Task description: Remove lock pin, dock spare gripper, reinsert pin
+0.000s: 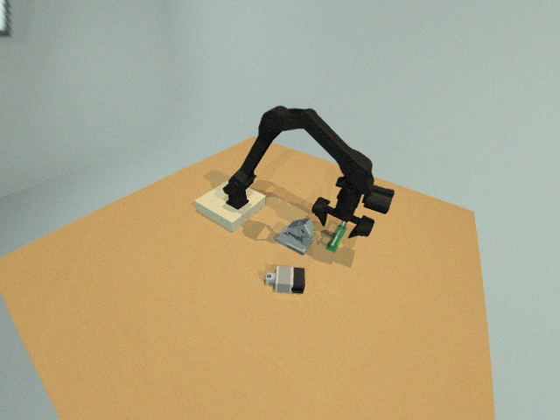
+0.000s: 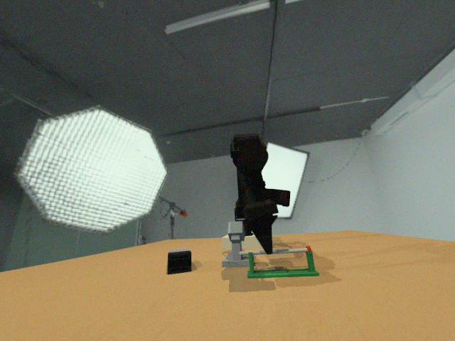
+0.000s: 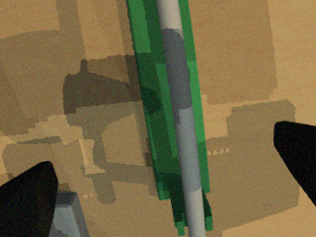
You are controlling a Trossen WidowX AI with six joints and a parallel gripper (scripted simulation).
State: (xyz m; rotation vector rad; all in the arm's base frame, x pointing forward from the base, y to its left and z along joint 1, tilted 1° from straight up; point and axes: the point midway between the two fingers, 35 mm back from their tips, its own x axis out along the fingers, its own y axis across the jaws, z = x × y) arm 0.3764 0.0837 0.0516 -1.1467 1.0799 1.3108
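Observation:
The grey lock pin (image 1: pixel 343 225) (image 2: pixel 284 251) (image 3: pixel 177 86), with a red tip, lies along the top of a green cradle (image 1: pixel 335 244) (image 2: pixel 283 273) (image 3: pixel 140 34). My gripper (image 1: pixel 342 220) (image 2: pixel 266 246) (image 3: pixel 166 153) is open, with one finger on each side of the pin and not touching it. The spare gripper (image 1: pixel 288 279) (image 2: pixel 179 261), grey with a black end, lies on the table apart from the mount.
The arm's cream base block (image 1: pixel 230 210) (image 2: pixel 253 242) sits behind the mount. The orange table (image 1: pixel 180 339) (image 2: pixel 110 304) runs off the bottom of the top view.

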